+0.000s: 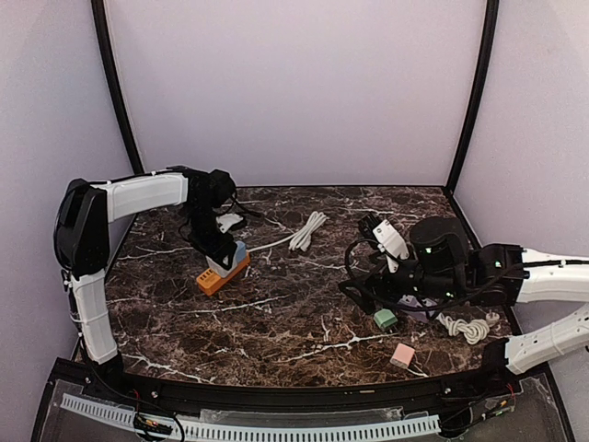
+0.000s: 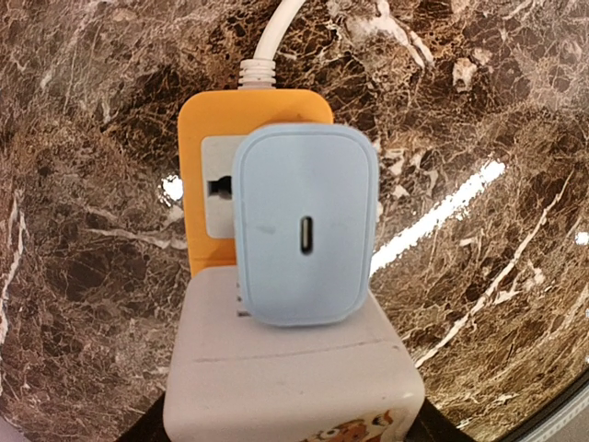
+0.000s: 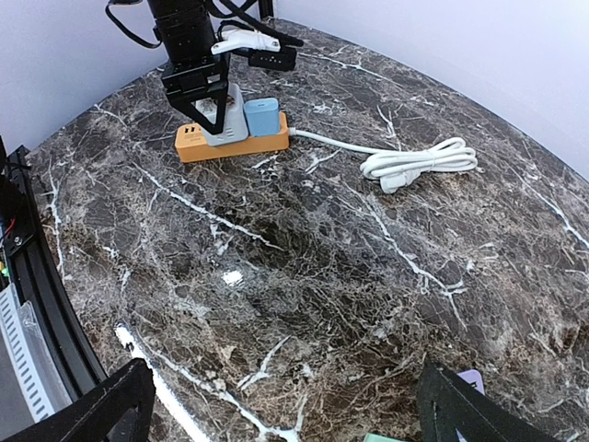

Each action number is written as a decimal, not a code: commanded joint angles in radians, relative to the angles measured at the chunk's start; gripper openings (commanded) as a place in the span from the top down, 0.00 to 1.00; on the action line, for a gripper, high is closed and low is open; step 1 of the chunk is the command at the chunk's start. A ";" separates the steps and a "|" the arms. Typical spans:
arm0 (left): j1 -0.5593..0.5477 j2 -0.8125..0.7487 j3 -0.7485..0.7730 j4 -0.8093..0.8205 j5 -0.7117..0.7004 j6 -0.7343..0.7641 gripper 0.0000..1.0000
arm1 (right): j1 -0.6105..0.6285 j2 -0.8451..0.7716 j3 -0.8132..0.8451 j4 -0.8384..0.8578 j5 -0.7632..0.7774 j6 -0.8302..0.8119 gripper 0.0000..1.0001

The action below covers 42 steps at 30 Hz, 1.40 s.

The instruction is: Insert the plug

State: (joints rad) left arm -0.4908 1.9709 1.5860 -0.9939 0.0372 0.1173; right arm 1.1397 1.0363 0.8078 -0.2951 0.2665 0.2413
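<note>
An orange power strip (image 1: 213, 279) lies at the left of the marble table; it also shows in the left wrist view (image 2: 221, 120) and the right wrist view (image 3: 230, 145). A light blue charger (image 2: 306, 226) stands plugged in the strip, also seen from the right wrist (image 3: 261, 115). My left gripper (image 1: 216, 250) is shut on a white plug block (image 2: 294, 368) that sits on the strip right next to the blue charger. One free socket (image 2: 219, 189) shows beside the charger. My right gripper (image 3: 285, 424) is open and empty, raised over the table at the right (image 1: 363, 276).
A coiled white cable (image 1: 308, 230) runs from the strip at the back middle. A green plug (image 1: 386, 319), a pink plug (image 1: 402, 355) and a knotted white cord (image 1: 469, 327) lie near the right arm.
</note>
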 commanded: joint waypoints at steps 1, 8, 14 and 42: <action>0.023 0.070 -0.080 0.014 -0.099 -0.029 0.98 | -0.005 0.013 0.027 0.004 0.023 0.025 0.01; 0.023 0.050 -0.099 0.042 -0.065 -0.025 0.70 | -0.005 0.025 0.033 0.002 0.031 0.030 0.01; 0.023 0.031 -0.071 0.021 -0.063 -0.013 0.45 | -0.005 0.037 0.043 0.003 0.038 0.028 0.01; 0.023 -0.251 0.011 -0.122 -0.106 -0.092 0.01 | -0.005 0.133 0.109 -0.036 0.069 0.006 0.01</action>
State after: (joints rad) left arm -0.4702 1.8385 1.6146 -1.0595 -0.0322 0.0727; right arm 1.1397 1.1484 0.8799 -0.3183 0.3023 0.2676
